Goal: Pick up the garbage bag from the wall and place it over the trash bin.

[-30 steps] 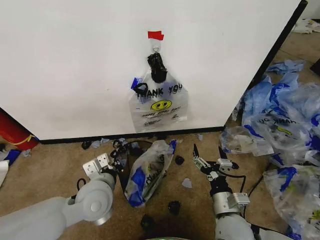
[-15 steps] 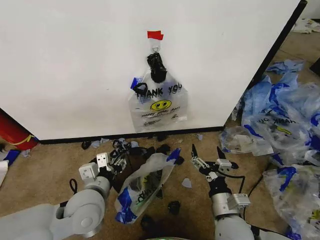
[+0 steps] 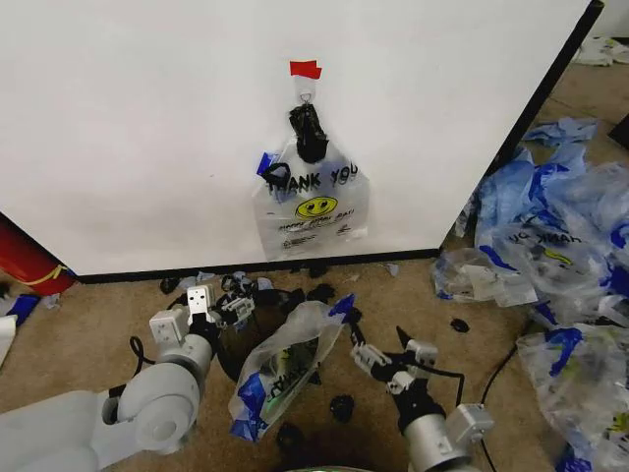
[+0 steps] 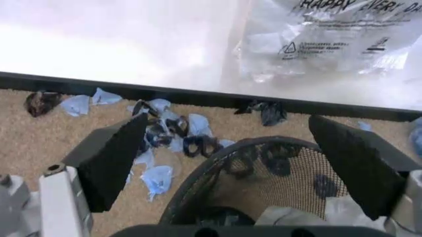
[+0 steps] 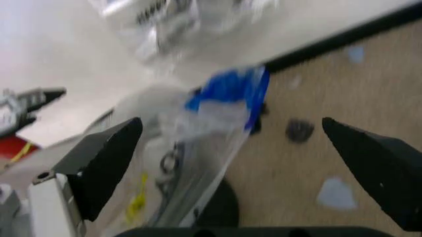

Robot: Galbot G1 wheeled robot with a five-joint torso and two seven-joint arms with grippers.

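The garbage bag [image 3: 285,366], clear with blue trim, lies slanted across the black mesh trash bin [image 3: 239,344] on the carpet below the white wall [image 3: 147,118]. My left gripper [image 3: 231,301] is open at the bin's far left side, by the bag's upper end. Its wrist view looks between the spread fingers [image 4: 112,163] onto the bin's rim [image 4: 218,158] and a bit of the bag [image 4: 297,217] inside. My right gripper [image 3: 376,334] is open just right of the bag's blue handle [image 5: 228,91], apart from it.
A flat bundle of like bags [image 3: 313,202], tied with a black knot, hangs from the hook under red tape [image 3: 306,69]. A big heap of blue-and-clear bags [image 3: 560,236] fills the right. Black scraps [image 3: 341,405] and blue bits [image 4: 158,177] dot the carpet. A red object [image 3: 25,258] sits far left.
My right gripper has moved left and nearer to me, close to the bag. The left gripper shifted slightly; the bag has been pulled longer and lies more spread over the bin.
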